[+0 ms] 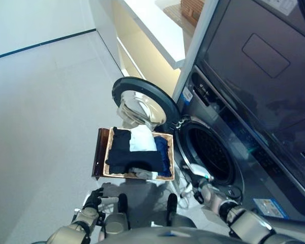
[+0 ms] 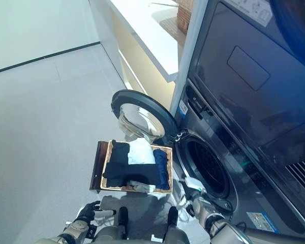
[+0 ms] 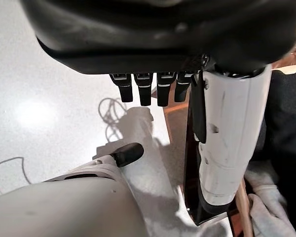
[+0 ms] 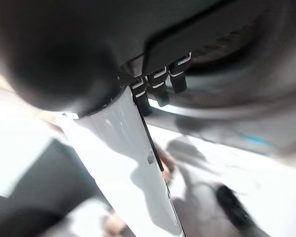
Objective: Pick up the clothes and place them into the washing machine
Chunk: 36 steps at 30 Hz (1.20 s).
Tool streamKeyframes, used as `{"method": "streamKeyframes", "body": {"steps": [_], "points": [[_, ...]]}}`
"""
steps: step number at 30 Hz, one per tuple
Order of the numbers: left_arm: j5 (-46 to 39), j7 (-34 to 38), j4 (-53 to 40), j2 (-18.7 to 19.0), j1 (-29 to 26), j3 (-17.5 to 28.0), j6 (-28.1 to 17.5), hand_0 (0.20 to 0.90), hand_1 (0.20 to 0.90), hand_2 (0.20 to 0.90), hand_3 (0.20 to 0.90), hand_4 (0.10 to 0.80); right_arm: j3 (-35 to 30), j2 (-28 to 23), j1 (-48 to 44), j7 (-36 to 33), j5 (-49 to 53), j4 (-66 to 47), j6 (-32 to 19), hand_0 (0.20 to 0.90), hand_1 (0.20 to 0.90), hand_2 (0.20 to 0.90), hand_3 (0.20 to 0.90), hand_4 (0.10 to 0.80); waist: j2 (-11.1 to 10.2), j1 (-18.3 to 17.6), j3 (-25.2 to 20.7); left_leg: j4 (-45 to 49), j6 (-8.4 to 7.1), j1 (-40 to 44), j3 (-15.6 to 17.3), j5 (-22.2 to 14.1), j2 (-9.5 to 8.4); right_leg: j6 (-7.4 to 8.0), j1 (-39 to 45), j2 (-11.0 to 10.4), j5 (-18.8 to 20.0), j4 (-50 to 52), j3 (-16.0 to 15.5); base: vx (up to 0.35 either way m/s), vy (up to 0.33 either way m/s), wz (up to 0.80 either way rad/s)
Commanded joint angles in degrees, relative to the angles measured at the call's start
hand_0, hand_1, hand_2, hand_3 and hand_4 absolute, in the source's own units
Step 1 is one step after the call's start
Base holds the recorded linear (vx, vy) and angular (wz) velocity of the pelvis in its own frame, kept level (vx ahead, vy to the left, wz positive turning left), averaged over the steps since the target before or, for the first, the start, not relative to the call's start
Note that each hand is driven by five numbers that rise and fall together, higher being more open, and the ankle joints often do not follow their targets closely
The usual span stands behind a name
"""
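- Lying folded in the basket [image 1: 108, 152] on a brown wooden stand, the clothes [image 1: 134, 152] are found directly ahead of the robot, between the two hands and beyond both; a dark garment [image 1: 124, 155] covers most of the pile, a white piece [image 1: 142, 138] sits at the far end, and a blue piece [image 1: 162, 152] lies along the side nearest the washing machine [image 1: 234, 117].
- The long axis of the pile is judged to run from left to right across the robot's front, toward the machine.
- The left hand [image 1: 93, 199] is held low, near the corner of the basket on the robot's left; in its wrist view the fingers [image 3: 138, 89] are seen straight and relaxed, and nothing is held.
- The right hand [image 1: 202, 187] is held just before the drum opening [image 1: 209, 155]; its fingers [image 4: 158, 81] appear extended and empty, though the wrist view is blurred.
- Neither hand touches the clothes; the left hand is judged slightly better placed for the dark garment, the right for the blue piece and for the transfer to the drum.
- The open door [image 1: 142, 104] stands beyond the far end of the basket, clear of the direct path from basket to drum; the near rim of the basket must be cleared on approach.
- A white shelf [image 1: 157, 28] above is well apart from the work.
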Motion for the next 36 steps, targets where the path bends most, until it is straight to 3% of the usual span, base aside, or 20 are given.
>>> {"method": "streamKeyframes", "body": {"steps": [1, 12, 36], "points": [[0.8, 2.4, 0.2, -0.7, -4.6, -3.6, -2.0, 0.900, 0.900, 0.900, 0.900, 0.800, 2.0, -1.8, -8.5, -4.9, -3.4, -2.0, -1.0, 0.900, 0.900, 0.900, 0.900, 0.800, -0.7, 2.3, 1.8, -0.4, -4.01, -3.1, -0.4, 1.6, 3.55, 2.22, 1.8, -1.9, -4.4, 4.6, 2.3, -0.013, 0.012, 0.10], [-0.6, 4.2, -0.3, -0.8, -6.5, -5.4, -1.6, 0.900, 0.900, 0.900, 0.900, 0.800, 4.8, 1.2, -17.3, -7.0, -2.8, -3.3, 0.2, 0.900, 0.900, 0.900, 0.900, 0.800, -2.6, 5.3, 4.1, -0.4, -4.01, -7.6, -2.6, 2.7, 3.52, 2.52, -0.2, -1.9, -3.1, 4.4, 0.2, -0.016, 0.014, 0.15], [-8.5, 7.8, -4.6, -1.2, -9.1, -5.8, -3.5, 0.900, 0.900, 0.900, 0.900, 0.800, 6.3, 2.6, -23.3, -8.6, 0.0, -4.7, 0.8, 0.900, 0.900, 0.900, 0.900, 0.800, -3.3, 8.5, 9.5, -0.4, -4.61, -16.6, -8.1, 5.3, 2.07, 3.06, -3.3, -2.0, -0.4, 2.9, -5.6, -0.014, 0.002, 0.13]]}}
